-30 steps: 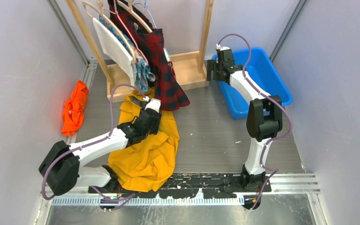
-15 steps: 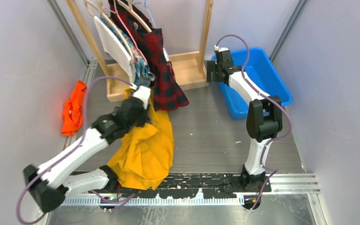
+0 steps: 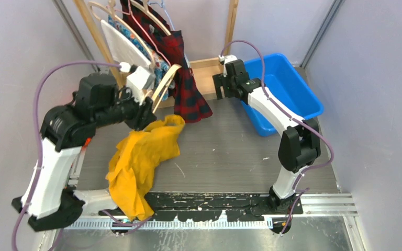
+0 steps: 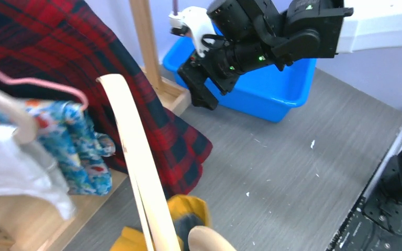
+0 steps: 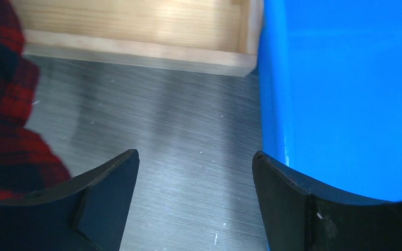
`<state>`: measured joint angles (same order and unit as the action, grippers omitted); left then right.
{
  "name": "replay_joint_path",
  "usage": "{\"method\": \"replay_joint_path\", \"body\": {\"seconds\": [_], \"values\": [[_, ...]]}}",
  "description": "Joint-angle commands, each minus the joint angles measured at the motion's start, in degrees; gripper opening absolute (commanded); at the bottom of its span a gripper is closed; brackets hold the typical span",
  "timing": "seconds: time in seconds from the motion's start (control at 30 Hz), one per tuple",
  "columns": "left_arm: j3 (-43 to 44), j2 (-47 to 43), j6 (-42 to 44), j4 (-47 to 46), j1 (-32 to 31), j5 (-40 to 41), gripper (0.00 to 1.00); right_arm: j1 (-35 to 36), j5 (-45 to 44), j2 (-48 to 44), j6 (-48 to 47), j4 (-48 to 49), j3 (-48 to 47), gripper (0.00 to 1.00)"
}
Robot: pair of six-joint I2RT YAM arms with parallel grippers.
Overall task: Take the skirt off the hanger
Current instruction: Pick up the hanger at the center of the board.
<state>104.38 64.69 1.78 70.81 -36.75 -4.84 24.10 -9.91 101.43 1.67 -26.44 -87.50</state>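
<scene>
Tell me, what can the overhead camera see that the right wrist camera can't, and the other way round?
Only the overhead view shows the left arm, the yellow garment by it and the wooden hanger. Only the right wrist view shows the gap between its own black fingers, with grey floor in it. Both show the blue bin, the red plaid garment and the wooden rack's base.

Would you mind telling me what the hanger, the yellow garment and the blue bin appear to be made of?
The hanger looks like smooth, unpainted wood: an even light tan with a matte surface. The yellow garment seems to be soft, matte cloth, since it drapes in loose folds. The blue bin is probably moulded plastic: uniform colour, slight sheen, rounded rim.
</scene>
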Motion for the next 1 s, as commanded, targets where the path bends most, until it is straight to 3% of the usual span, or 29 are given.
{"method": "replay_joint_path", "body": {"seconds": [0.0,0.27,0.43,0.63,0.97], "values": [[12.94,9.66,9.67,6.01,1.35,-9.73,0.00,1.56,0.12,-6.04,-2.53,-2.37,-7.45,0.85],[14.19,14.79,10.70,-9.91,3.88,-13.93,0.00,2.18,4.98,-9.70,-0.01,-4.73,-11.81,0.85],[15.65,17.59,12.16,-11.02,4.03,-12.19,0.00,3.22,13.43,-13.32,0.58,-8.84,-8.57,0.85],[12.70,17.44,10.59,-11.83,4.65,-10.02,0.00,6.24,21.78,-16.33,0.83,-10.08,2.69,0.85],[4.85,14.09,7.88,-11.49,5.79,-4.30,0.00,16.19,26.77,-10.97,1.59,-11.92,11.23,0.90]]}}
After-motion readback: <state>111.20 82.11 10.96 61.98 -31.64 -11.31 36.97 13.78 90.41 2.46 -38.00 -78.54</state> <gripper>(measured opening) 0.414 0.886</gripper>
